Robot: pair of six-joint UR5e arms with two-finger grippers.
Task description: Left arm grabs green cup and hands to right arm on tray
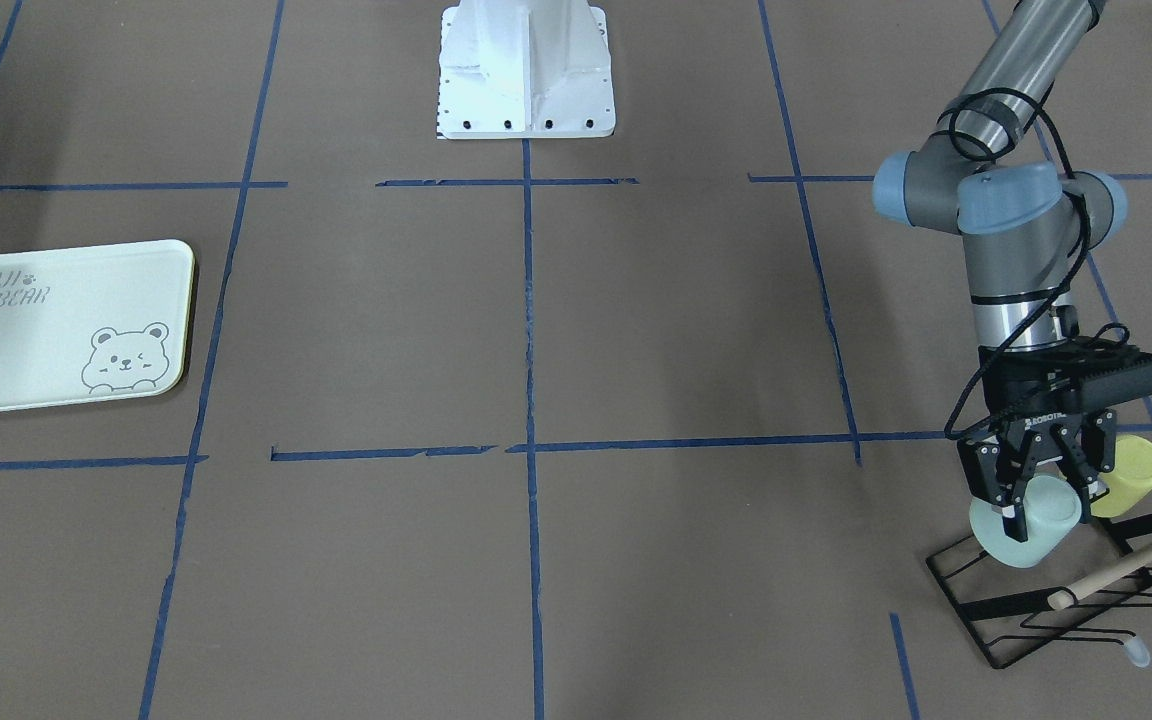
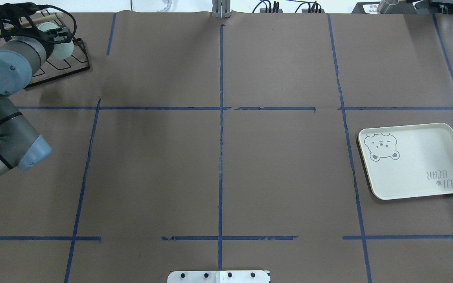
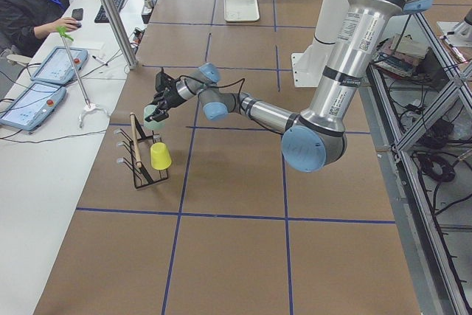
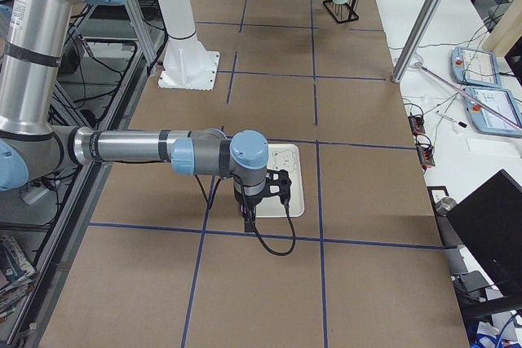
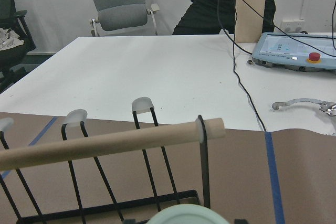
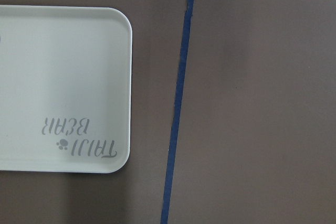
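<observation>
1. Grip: the black two-fingered left pincer [image 1: 1048, 505] is closed onto the green cup [image 1: 1021, 540], a small, pale mint, handleless plastic tumbler. One finger presses each side of its wall near the base. The cup hangs tilted just over a black wire rack [image 1: 1011, 604], at the far edge of the brown paper-covered desk [image 1: 536, 330] on the robot's left.
2. Doing it well: I would lift the cup straight away from the rack until it clears the upright prongs, and only then swing toward the middle. The grip should also leave part of the wall free for the other pincer to take.
3. Receiver: the black right pincer [image 4: 277, 187] hovers beside the tray [image 1: 61, 320], a pale cream-green rectangle with rounded corners and a grey bear drawing. Whether its fingers are spread or together cannot be told. The tray sits at the opposite end of the desk, well apart from the cup.
4. Obstacles: a matte yellow-green cup [image 1: 1131, 475] sits just beside the left pincer. A round wooden dowel [image 1: 1126, 562] lies across the rack near the green cup. A sideways sweep could knock either one.
</observation>
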